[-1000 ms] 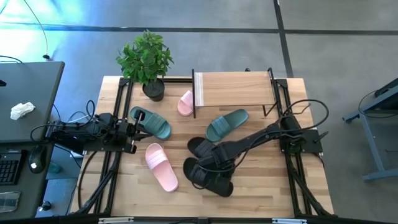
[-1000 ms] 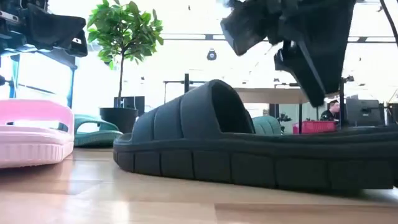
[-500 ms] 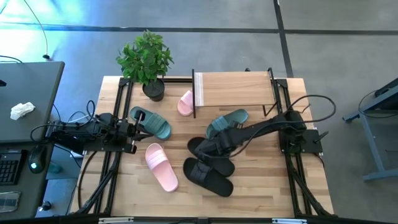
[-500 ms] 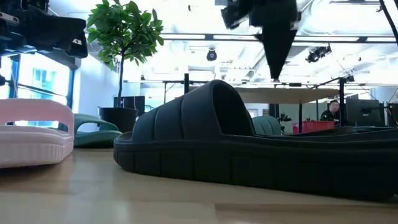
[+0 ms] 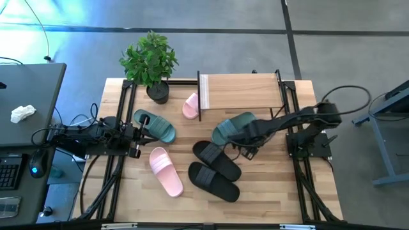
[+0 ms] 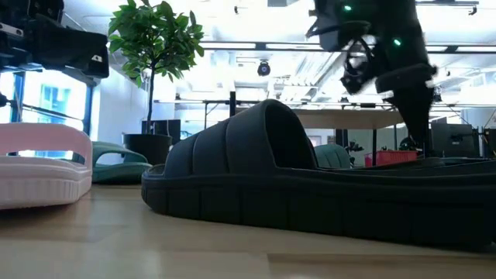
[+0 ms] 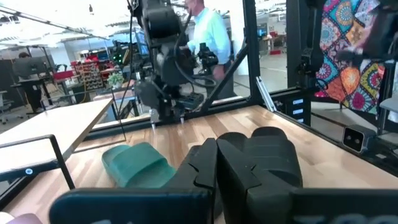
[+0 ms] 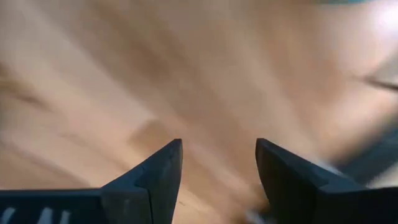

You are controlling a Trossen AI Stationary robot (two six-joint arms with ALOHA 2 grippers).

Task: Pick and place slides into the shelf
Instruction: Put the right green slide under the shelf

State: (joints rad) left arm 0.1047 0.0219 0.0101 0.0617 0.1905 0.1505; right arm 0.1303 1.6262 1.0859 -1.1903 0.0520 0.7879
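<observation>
Slides lie scattered on the wooden counter (image 5: 255,185), none on the shelf board. Far left, the left gripper (image 5: 135,135) waits at the counter's left edge, jaws closed and empty, its tip just beside a teal slide (image 5: 154,126) that lies near the potted plant (image 5: 151,62). In front of that, a pink slide (image 5: 165,170) lies flat near the front left. A second pink slide (image 5: 190,106) sits further back, touching the left legs of the shelf (image 5: 239,91), which stands at the rear middle with its board bare. Centre front, two black slides lie side by side, touching: one (image 5: 216,160) closer to the middle, the other (image 5: 213,181) nearer the front edge; in the low view this one (image 6: 310,186) fills the frame. Right of centre, the second teal slide (image 5: 231,127) lies just in front of the shelf. The right gripper (image 5: 248,151) hovers above the counter just beside that teal slide and the nearer black slide, jaws open and holding nothing; its fingers (image 8: 155,180) show bare wood between them. A person (image 7: 202,31) stands in the room beyond the counter.
</observation>
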